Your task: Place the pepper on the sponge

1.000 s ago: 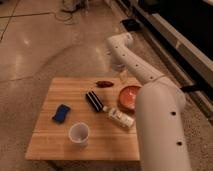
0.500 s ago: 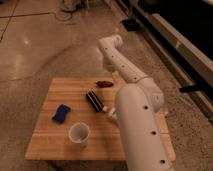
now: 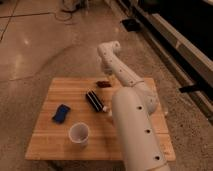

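Pepper (image 3: 103,84) lies flat on the wooden table (image 3: 45,145) at its 12 o'clock edge, a slim dark red shape with its long side running along that far edge. It touches nothing else. The blue sponge (image 3: 61,113) sits well apart from it at about 9 o'clock, with nothing on top of it, so the pepper is not where the task wants it.

The change over the last second is in the arm. A second ago its far end hung more toward 2 o'clock, over the side of the table where a red bowl showed. Half a second ago it had swung left along the far edge. Now the gripper (image 3: 106,71) hangs pointing down at 12 o'clock, close above the pepper and a touch to its right. Whether it is wide or narrow I cannot make out from this view, and nothing can be seen held in it. The thick white forearm now covers much of the 3 to 5 o'clock part of the table, bowl included.

Pepper, sponge, black rectangular bar (image 3: 94,100) and white cup (image 3: 79,134) have all kept their places across the second. The bar lies just short of the pepper toward the table's middle, and the cup stands at 7 o'clock.

I read the swing as the arm lining up over the pepper for a pick. A descent there needs to stay clear of the bar. A carry toward 9 o'clock would pass over or beside that bar on its way to the sponge.
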Tool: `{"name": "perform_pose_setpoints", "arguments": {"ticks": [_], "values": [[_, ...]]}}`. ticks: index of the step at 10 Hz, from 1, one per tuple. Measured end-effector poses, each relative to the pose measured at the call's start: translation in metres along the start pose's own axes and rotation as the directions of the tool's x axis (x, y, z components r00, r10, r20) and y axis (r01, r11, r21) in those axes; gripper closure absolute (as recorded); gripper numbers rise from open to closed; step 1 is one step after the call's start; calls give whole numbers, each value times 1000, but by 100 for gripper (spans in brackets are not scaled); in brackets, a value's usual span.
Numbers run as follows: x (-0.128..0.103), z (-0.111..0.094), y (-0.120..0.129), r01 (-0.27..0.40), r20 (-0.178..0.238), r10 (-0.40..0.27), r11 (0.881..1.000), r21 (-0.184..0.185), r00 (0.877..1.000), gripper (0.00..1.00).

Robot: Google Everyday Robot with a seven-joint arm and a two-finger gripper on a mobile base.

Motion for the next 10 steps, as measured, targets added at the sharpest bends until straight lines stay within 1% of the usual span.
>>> {"name": "perform_pose_setpoints", "arguments": {"ticks": [3,8,10], "values": [[0,25,6,0,-10,0,1000,-18,1000,20],[0,46,5,-5,-14,5,999,-35,1000,20],[2,54,7,-7,-20,6,999,-49,1000,20]]}}
